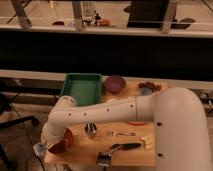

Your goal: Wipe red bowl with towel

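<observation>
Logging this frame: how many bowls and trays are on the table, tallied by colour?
Red: 1, the red bowl
Purple: 1, the purple bowl
Green: 1, the green tray
Total: 3
The gripper is low on the left, beside the red bowl.

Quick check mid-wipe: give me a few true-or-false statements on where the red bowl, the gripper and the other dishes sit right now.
1. The red bowl sits near the front left corner of the table in this view. True.
2. The purple bowl lies inside the green tray. False: it stands on the table just right of the tray.
3. The gripper is down low at the red bowl's left side. True.
4. The metal cup is inside the red bowl. False: it stands on the table to the bowl's right, apart from it.
</observation>
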`<state>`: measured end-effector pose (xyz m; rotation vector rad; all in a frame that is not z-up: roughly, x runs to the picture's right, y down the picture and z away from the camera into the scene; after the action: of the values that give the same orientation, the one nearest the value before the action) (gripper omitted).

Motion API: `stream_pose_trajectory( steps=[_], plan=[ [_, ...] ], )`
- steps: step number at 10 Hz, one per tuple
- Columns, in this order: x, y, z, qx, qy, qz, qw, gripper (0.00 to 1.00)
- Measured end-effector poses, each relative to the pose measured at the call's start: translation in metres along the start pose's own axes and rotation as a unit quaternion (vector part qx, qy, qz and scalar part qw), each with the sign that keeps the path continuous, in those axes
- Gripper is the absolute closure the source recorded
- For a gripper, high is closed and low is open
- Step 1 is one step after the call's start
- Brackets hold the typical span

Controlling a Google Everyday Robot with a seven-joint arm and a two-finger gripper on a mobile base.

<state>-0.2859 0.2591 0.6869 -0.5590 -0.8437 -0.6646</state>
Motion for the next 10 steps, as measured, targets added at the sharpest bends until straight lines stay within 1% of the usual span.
stream_pose_trajectory(
  steps=[2, 3, 5, 7, 10],
  plan=[
    [-0.006, 0.009, 0.003, -0.004, -0.012, 0.003, 0.9999, 1.0],
    [-0.006, 0.015, 0.001, -0.006, -0.012, 0.009, 0.9999, 1.0],
    [-0.004, 0.028, -0.008, -0.003, -0.003, 0.025, 0.9997, 1.0],
    [-0.003, 0.037, -0.015, -0.003, 0.007, 0.032, 0.9995, 1.0],
    [0.0, 0.05, -0.02, -0.003, 0.015, 0.046, 0.9988, 1.0]
  ],
)
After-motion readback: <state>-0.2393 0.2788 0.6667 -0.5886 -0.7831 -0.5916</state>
